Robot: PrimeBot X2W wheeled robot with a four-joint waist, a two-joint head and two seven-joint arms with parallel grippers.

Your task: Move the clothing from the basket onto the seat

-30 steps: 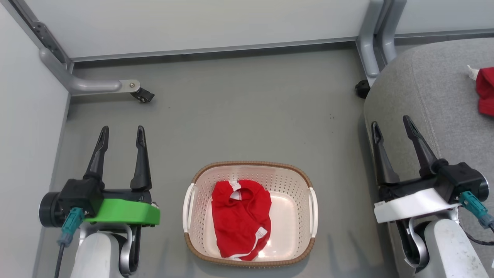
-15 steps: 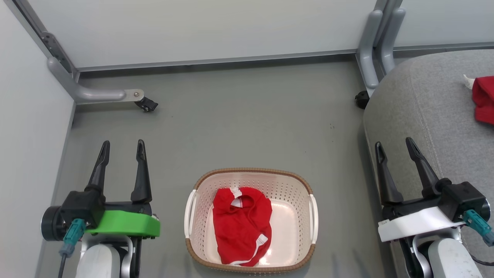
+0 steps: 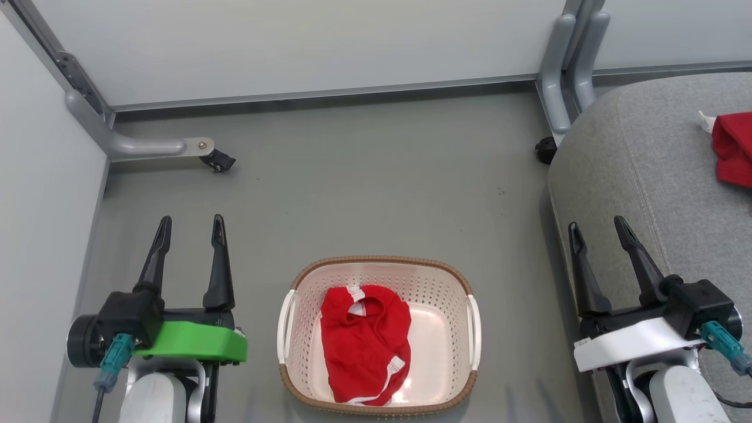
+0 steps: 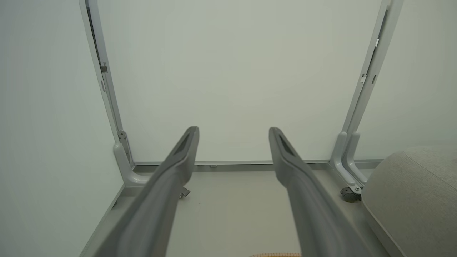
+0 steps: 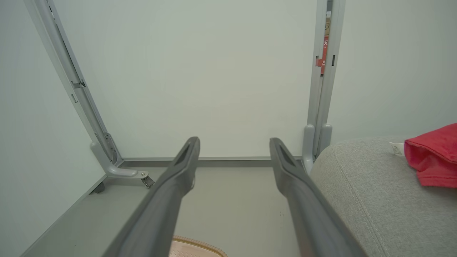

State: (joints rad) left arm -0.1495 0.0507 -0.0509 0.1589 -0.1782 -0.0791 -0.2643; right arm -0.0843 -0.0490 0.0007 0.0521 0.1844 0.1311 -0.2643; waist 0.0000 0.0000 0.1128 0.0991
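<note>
One red garment (image 3: 364, 341) lies in the basket (image 3: 382, 259) on the floor (image 3: 382, 176). A second red garment (image 3: 734, 150) lies on the seat (image 3: 646, 176). The left fingers (image 3: 218, 264) and right fingers (image 3: 583, 270) are spread and hold nothing.

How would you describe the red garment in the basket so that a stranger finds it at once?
On the grey floor stands a cream basket with a brown rim. The crumpled red garment with white trim lies inside it, toward its left side. The other red garment lies on the grey seat instead.
</note>
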